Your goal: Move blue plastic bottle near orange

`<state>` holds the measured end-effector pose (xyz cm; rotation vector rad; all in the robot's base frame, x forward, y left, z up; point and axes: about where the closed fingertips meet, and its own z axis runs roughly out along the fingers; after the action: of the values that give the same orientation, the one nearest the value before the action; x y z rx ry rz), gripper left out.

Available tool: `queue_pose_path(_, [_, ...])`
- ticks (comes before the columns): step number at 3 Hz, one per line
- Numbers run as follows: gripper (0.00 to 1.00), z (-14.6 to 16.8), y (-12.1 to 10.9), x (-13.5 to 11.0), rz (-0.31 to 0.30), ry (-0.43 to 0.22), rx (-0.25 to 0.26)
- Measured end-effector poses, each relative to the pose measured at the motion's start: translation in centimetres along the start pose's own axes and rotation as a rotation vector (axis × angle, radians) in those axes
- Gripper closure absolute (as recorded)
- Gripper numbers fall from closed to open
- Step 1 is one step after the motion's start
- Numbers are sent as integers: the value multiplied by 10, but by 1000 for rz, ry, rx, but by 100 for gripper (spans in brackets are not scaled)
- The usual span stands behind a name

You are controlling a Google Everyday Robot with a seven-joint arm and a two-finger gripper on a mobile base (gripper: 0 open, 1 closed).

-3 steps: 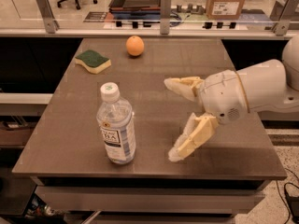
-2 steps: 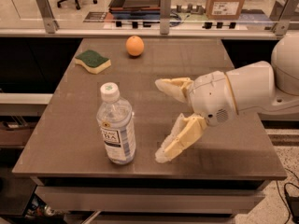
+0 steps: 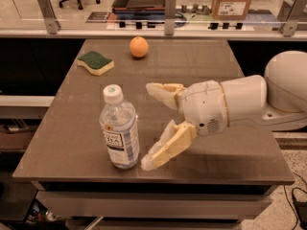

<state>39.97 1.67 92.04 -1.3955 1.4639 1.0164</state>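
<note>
The blue plastic bottle (image 3: 119,128) stands upright near the table's front edge, clear with a white cap and a "TEA" label. The orange (image 3: 138,47) sits at the far middle of the table. My gripper (image 3: 148,126) comes in from the right, just right of the bottle. It is open and empty, one finger (image 3: 163,92) behind and one finger (image 3: 165,147) near the bottle's base, both to the bottle's right.
A green-and-yellow sponge (image 3: 95,62) lies at the far left of the brown table (image 3: 67,143). A railing with posts (image 3: 169,6) runs behind the table. My white arm (image 3: 249,102) covers the table's right side.
My gripper has moved left across the table, closer to the bottle. The bottle, orange and sponge have not moved.
</note>
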Motion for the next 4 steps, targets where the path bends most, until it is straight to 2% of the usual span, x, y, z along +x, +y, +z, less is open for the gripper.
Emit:
queue_pose_path(1, [0,13,6,-9,8,-110,-17])
queue_pose_path(2, [16,24,11,-19,1,-154,-19])
queue_pose_path(4, [62,28,14,-24,-8,-150,-26])
